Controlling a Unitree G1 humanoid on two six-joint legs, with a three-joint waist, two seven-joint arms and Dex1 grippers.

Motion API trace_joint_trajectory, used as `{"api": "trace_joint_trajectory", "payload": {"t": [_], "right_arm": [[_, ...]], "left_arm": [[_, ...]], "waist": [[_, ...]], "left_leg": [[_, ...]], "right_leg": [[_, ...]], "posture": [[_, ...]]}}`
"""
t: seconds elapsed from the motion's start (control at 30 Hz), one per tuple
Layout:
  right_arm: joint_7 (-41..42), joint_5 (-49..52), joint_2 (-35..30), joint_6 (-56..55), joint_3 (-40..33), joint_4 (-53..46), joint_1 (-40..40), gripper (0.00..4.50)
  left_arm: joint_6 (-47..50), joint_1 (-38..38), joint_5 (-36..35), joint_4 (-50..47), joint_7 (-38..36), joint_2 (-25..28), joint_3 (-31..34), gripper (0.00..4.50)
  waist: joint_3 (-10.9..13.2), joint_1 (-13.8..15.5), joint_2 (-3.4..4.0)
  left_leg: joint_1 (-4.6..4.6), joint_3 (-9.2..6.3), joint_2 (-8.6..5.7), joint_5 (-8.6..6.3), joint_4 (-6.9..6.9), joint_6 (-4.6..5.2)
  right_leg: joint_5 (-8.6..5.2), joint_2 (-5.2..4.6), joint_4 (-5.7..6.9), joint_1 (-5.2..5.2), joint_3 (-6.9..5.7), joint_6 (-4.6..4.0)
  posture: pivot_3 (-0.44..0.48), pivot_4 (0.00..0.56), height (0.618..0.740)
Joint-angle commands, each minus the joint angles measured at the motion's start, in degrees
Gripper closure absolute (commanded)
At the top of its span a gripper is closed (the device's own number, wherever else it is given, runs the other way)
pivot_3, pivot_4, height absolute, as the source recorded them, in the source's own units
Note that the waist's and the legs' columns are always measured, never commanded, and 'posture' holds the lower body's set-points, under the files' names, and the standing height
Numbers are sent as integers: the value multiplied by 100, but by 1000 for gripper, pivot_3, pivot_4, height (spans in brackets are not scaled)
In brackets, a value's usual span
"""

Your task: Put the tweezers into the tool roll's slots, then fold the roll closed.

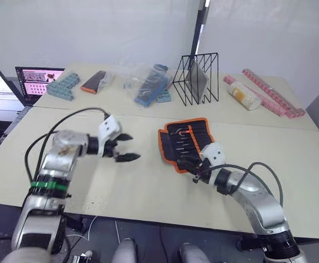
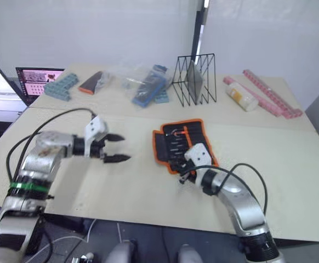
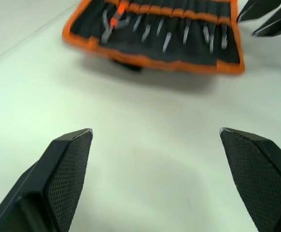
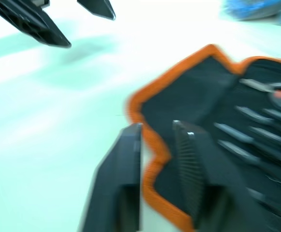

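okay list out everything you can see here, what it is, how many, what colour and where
tool roll: one, black with orange edging, lying open on the near table, right of centre
tweezers: several, dark with pale tips, tucked in the roll's slots; exact count unclear
wire rack: one, black, far table behind the roll
blue blocks: one cluster, far left
wedge pouch: one, black and orange, beside the blue blocks
plastic bag with blue items: one, clear, left of the rack
bottle: one, pale, lying right of the rack
pink strips: two long ones, far right
laptop: one, screen lit, far left edge
left hand: open, over bare table left of the roll
right hand: opening at the roll's near orange edge
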Motion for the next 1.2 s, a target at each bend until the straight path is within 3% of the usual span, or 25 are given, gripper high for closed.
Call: {"api": "trace_joint_trajectory", "payload": {"t": [0.03, 0.2, 0.23, 0.5, 0.6, 0.93, 0.97, 1.2], "right_arm": [[-138, -149, 84, 50, 179, -104, -152, 1957], [-640, -1034, 261, -380, 745, 294, -352, 230], [-677, -1094, 297, -434, 788, 336, -363, 52], [-1083, -1641, 717, -797, 1009, 891, -691, 52], [-1297, -1704, 898, -786, 886, 1025, -773, 866], [-1430, -1891, 989, -743, 863, 1337, -1016, 4265], [-1398, -1871, 984, -773, 836, 1351, -1037, 4474], [-737, -1671, 751, -1062, 823, 1433, -1146, 4474]], "left_arm": [[184, 364, -503, -765, 217, 45, 413, 0], [447, 952, -913, -1411, 441, 72, 580, 0], [467, 992, -933, -1448, 500, 79, 583, 0], [507, 1282, -1071, -1633, 723, 223, 515, 0], [397, 1293, -1021, -1560, 756, 253, 468, 0], [-22, 1025, -847, -1135, 752, 331, 220, 0], [-45, 966, -784, -1030, 772, 348, 168, 0], [-450, 266, -482, -16, 478, 413, -166, 0]], "waist": [[0, 46, -1], [0, 48, 0], [0, 48, -1], [0, -15, -1], [0, -24, -1], [0, -30, -1], [0, -29, -1], [0, -35, -1]], "left_leg": [[-1, 0, -1, 0, 2, 0], [0, 2, 3, 0, 5, 0], [0, 2, 3, 0, 4, 0], [0, 2, 5, 0, 1, 0], [0, 2, 5, 0, 0, 0], [0, 2, 6, 0, -3, 0], [0, 2, 5, 0, -3, 0], [0, 3, 5, 0, -5, 0]], "right_leg": [[0, -1, 0, 0, 0, 0], [0, 1, 0, -2, 0, 0], [0, 1, 0, -3, 0, 0], [0, 3, 3, -8, 0, 0], [0, 3, 4, -8, 0, 0], [0, 3, 3, -11, 0, 0], [0, 3, 3, -11, 0, 0], [0, 3, 3, -13, 0, 0]], "posture": [[0, 150, 734], [0, 150, 734], [0, 150, 734], [0, 150, 734], [0, 150, 734], [0, 150, 734], [0, 150, 734], [0, 150, 734]]}}
